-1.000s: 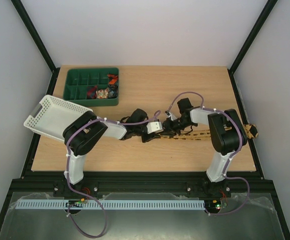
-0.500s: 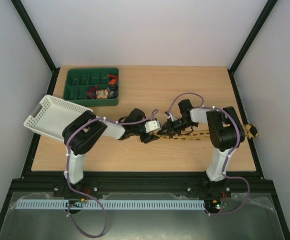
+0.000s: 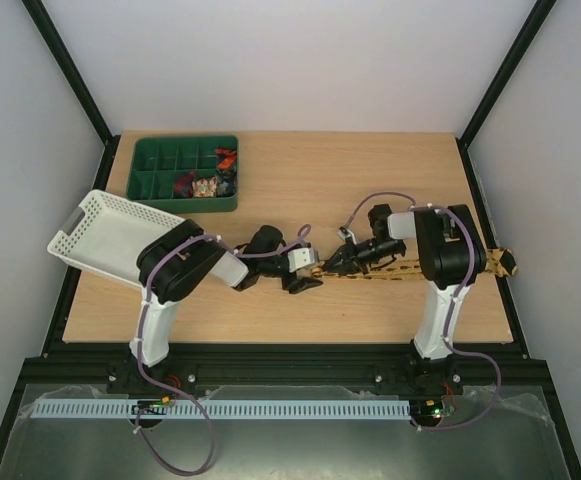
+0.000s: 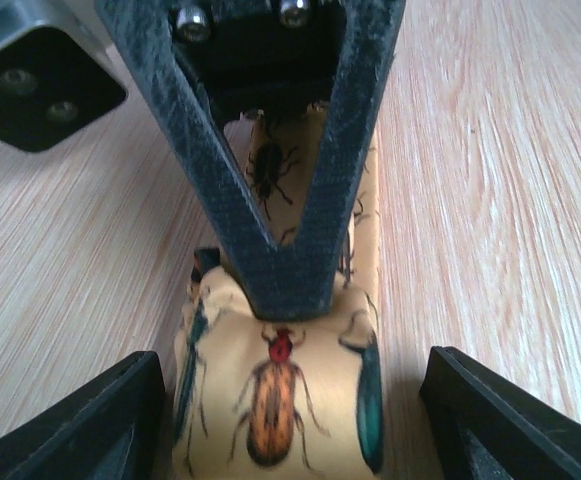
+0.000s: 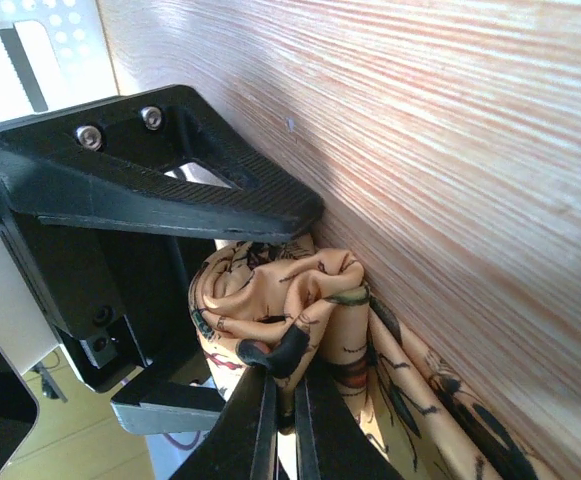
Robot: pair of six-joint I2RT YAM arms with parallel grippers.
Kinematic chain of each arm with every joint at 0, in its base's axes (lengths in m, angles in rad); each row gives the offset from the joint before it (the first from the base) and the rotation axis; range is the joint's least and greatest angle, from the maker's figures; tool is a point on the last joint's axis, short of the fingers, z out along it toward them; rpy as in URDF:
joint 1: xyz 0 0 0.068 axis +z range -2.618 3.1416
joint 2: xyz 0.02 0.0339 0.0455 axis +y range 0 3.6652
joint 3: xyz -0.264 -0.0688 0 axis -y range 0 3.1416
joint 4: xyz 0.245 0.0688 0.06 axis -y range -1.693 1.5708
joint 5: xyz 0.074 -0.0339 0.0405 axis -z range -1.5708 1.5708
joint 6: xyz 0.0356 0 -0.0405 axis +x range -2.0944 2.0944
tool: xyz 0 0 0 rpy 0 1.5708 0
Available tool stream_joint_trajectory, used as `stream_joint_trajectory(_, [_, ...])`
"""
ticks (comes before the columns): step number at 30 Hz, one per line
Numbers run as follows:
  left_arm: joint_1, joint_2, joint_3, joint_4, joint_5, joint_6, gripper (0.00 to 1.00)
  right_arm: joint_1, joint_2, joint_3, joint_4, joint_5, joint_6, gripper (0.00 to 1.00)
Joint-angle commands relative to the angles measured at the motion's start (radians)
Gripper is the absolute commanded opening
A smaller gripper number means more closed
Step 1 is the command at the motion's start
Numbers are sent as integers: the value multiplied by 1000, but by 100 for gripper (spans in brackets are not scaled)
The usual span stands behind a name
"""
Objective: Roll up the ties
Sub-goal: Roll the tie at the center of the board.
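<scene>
Top external view: the tie [image 3: 410,268], tan-gold with dark marks, lies as a long strip on the table [image 3: 370,180]. It runs from just below centre out toward 3 o'clock, and its far end hangs past the table edge. The left gripper [image 3: 305,277] and the right gripper [image 3: 338,264] meet tip to tip at the strip's 9 o'clock end. A green tray [image 3: 150,205] with compartments sits at 10 o'clock and holds a few small coloured bundles. A white basket [image 3: 110,235] is tilted at 9 o'clock, partly behind the left arm.

Left wrist view: the left gripper [image 4: 290,420] has its fingers [image 4: 80,420] spread wide at 7 and 5 o'clock, touching nothing. Between them lies the tie [image 4: 270,400], yellow cloth printed with beetles and humped into a fold. The right gripper [image 4: 285,285] comes in from 12 o'clock, its two fingers drawn to a V whose tip presses onto that fold.

Right wrist view: the right gripper [image 5: 282,400] enters from 6 o'clock, fingers nearly together and pinching a dark edge of the tie [image 5: 290,295], which is bunched there. The left gripper [image 5: 160,190] stands at 10 o'clock, just beside the bunch.
</scene>
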Motion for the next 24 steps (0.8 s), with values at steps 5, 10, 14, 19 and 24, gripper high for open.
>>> stream_joint_trajectory(5, [-20, 140, 60, 4, -9, -23, 68, -5, 85, 8, -152, 78, -59, 1])
stream_joint_trajectory(10, [-11, 112, 46, -123, -11, 51, 52, -10, 58, 40, -198, 41, -76, 1])
stream_joint_trajectory(14, [3, 79, 13, -219, -15, 103, 36, -14, 32, 67, -237, 29, -93, 1])
stream_joint_trajectory(19, [22, 73, 24, -288, -51, 116, 31, -38, 43, 60, -285, 65, -136, 1])
stream_joint_trajectory(24, [35, 79, 41, -304, -38, 110, 39, -49, 56, 43, -237, 172, -109, 1])
